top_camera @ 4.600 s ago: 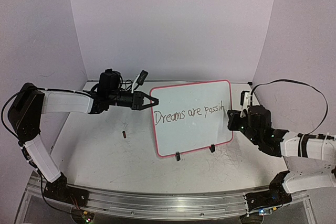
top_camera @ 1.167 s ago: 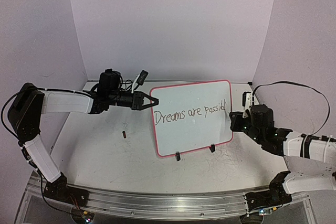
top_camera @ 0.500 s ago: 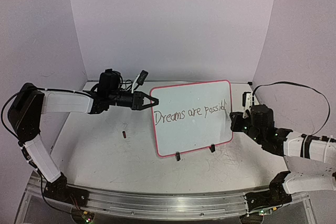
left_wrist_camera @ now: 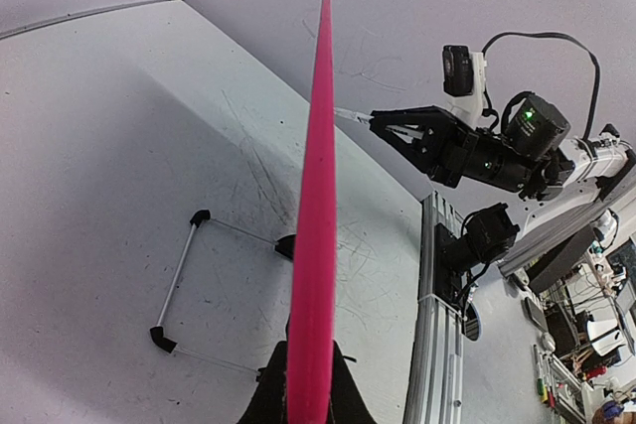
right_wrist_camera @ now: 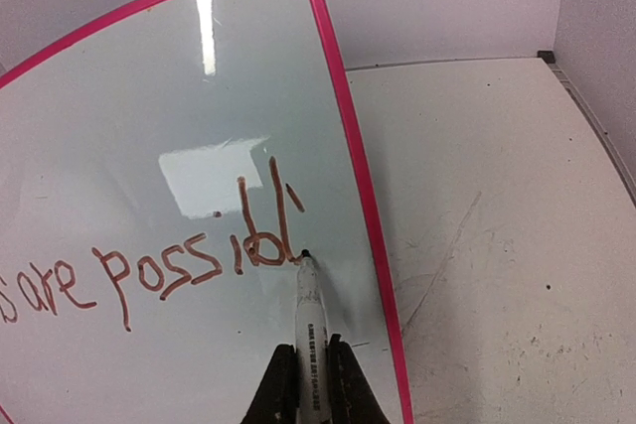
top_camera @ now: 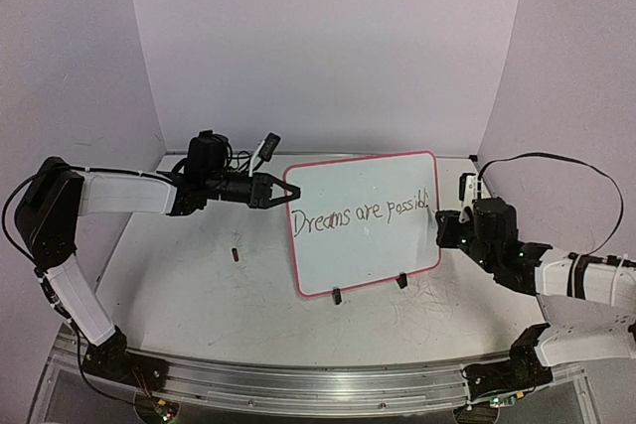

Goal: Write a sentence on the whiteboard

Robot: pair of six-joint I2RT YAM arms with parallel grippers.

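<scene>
1. Whiteboard [top_camera: 363, 220] — one. It stands upright with a slight lean near the middle of the table [top_camera: 179, 295]. It has a pink rim and rounded corners.
2. Feet [top_camera: 337, 296] — two, black. Both are clipped along the whiteboard's bottom edge and rest on the table.
3. Sentence [top_camera: 358, 213] — one line of dark handwriting across the middle of the whiteboard. I read "Dreams are possi". After that come a few upright strokes close to the right rim, which I cannot make out for certain.
4. Marker [right_wrist_camera: 308, 320] — one, with a pale barrel. Its dark tip touches the whiteboard face just after the last stroke and just inside the right rim.
5. Left gripper [top_camera: 285, 191] — one. It is clamped on the whiteboard's left edge. In my left wrist view the rim runs edge-on straight up from between the fingers [left_wrist_camera: 350, 402].
6. Right gripper [right_wrist_camera: 310, 389] — one. It is closed round the marker barrel, one finger on each side, with the tip pointing away from the wrist.
7. Small dark red piece [top_camera: 235, 253] — one. It lies on the table left of the whiteboard, apart from it and nearer me than the left gripper. It is too small for me to identify.
</scene>
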